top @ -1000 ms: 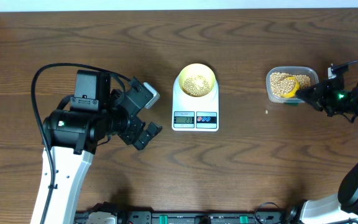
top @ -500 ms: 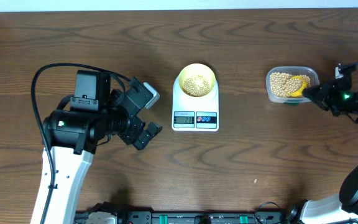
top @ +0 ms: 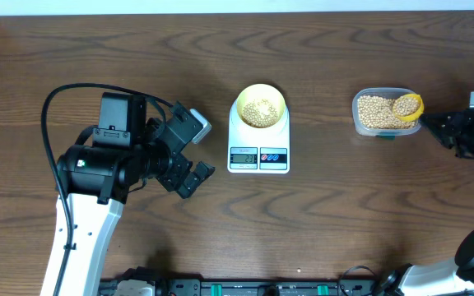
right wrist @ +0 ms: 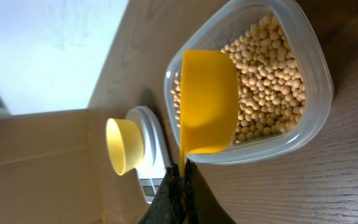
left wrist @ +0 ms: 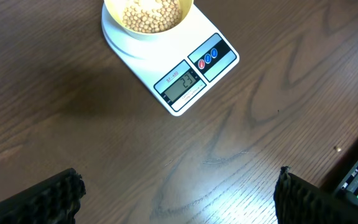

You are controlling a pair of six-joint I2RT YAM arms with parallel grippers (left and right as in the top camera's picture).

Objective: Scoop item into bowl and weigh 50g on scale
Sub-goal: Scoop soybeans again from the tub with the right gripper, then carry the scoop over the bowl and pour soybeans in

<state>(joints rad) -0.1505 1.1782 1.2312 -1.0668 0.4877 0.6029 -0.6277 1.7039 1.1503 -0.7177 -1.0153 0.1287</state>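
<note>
Two arms, one scoop: bowl lies left of the tub

Overhead: bowl (top: 241, 97) sits on the scale (top: 257, 146) at the centre of the tabletop (top: 344, 214), with beans (top: 260, 109) covering its bottom. A clear tub (top: 355, 111) holding more beans stands well apart to the right. The yellow scoop (top: 407, 105) is at the tub's right end. The right arm (top: 467, 133) is just right of the tub and nearer to it. The left arm (top: 97, 164) stands left of the scale.

Left wrist: left jaws spread wide, nothing between them. Scale and bowl lie on their far side. The display (left wrist: 182, 84) shows digits that I read as short of target, though not with certainty.

Right wrist: right jaws pressed together, pinching the scoop's handle. The scoop's long axis runs from the jaws out over the tub rim. Load in the scoop: beans, seen from overhead. The bowl lies left of the jaws, beyond the tub, so I judge the carry goes leftward.
</note>
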